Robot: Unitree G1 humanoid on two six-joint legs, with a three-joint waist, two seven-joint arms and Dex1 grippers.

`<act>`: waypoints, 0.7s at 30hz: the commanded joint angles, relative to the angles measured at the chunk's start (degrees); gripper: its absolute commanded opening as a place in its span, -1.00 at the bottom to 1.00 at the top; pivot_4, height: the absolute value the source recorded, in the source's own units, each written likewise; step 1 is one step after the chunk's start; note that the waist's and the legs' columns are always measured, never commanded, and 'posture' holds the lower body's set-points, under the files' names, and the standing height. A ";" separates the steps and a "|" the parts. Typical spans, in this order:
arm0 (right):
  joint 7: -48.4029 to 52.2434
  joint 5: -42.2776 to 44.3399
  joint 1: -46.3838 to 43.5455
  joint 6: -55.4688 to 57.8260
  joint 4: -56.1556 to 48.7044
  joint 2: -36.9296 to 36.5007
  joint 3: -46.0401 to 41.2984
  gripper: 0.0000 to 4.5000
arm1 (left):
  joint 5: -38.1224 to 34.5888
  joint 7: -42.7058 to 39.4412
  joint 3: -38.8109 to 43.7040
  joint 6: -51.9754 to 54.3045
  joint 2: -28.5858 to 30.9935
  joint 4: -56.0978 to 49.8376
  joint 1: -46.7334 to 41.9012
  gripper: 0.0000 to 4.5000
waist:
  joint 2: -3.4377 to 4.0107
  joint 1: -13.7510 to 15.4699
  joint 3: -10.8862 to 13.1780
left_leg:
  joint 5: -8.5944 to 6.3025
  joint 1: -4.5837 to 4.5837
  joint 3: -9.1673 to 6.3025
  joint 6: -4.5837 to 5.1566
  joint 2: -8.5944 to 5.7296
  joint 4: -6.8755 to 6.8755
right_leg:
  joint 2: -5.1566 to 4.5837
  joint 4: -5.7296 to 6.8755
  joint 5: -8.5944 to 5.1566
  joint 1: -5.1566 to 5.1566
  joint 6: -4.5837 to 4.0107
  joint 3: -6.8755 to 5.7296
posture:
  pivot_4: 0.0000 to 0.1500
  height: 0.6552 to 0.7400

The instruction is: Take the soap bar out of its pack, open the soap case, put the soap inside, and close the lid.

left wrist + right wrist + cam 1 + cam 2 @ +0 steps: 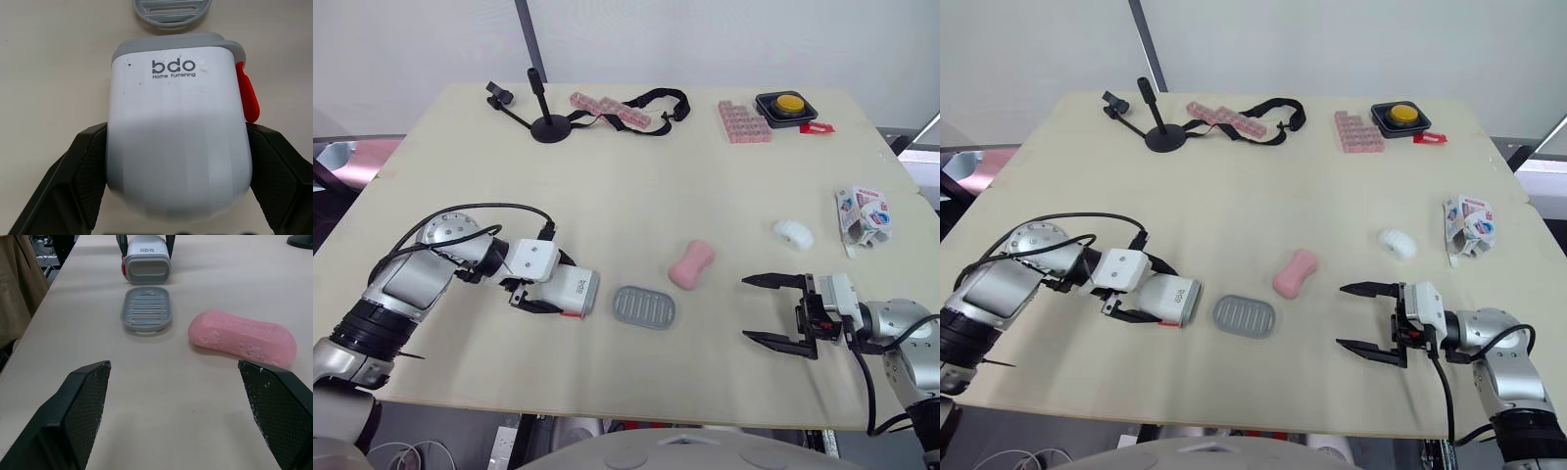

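**A:** While it lies on its side, how does the soap case (576, 292) look from the head view?

**B:** White with a grey rim, its mouth just beside the slatted grey tray (644, 306). The left gripper (546, 294) clamps it, forearm low over the table (636, 176). The pink soap bar (691, 264) lies bare, just right of the tray.

**A:** Left wrist view?

**B:** Black fingers (88, 166) press both sides of the case. It reads "bdo" and has a red tab (247, 93).

**A:** Right wrist view?

**B:** The right gripper (173, 364) is spread wide, holding nothing, pointing at the tray.
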 commanded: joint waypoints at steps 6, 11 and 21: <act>0.32 0.50 -0.14 0.22 -1.70 -1.36 -1.20 0.98 | 2.03 0.41 -0.84 -2.00 -1.62 1.24 -0.22 0.55 | 0.00 0.01 0.00 | 0.00 0.00 0.00 0.00 0.00 0.00 | -0.01 0.00 0.00 0.01 0.00 0.00 | 1.00 1.00; 0.02 0.55 0.24 0.42 -2.08 -1.52 -1.24 0.98 | 2.89 0.37 -1.25 -2.62 -2.27 2.26 -0.34 0.55 | 0.01 0.04 0.00 | 0.00 0.05 0.00 0.01 0.00 0.00 | -0.02 0.00 0.00 0.07 0.00 0.00 | 1.00 1.00; -0.72 0.43 0.66 0.82 -2.57 -1.47 -1.16 0.99 | 2.72 -0.06 -1.49 -1.69 -2.60 2.56 -0.29 0.77 | 0.02 0.03 -0.01 | -0.01 0.09 0.00 0.03 -0.02 0.00 | -0.05 -0.01 0.00 0.11 0.00 0.00 | 1.00 1.00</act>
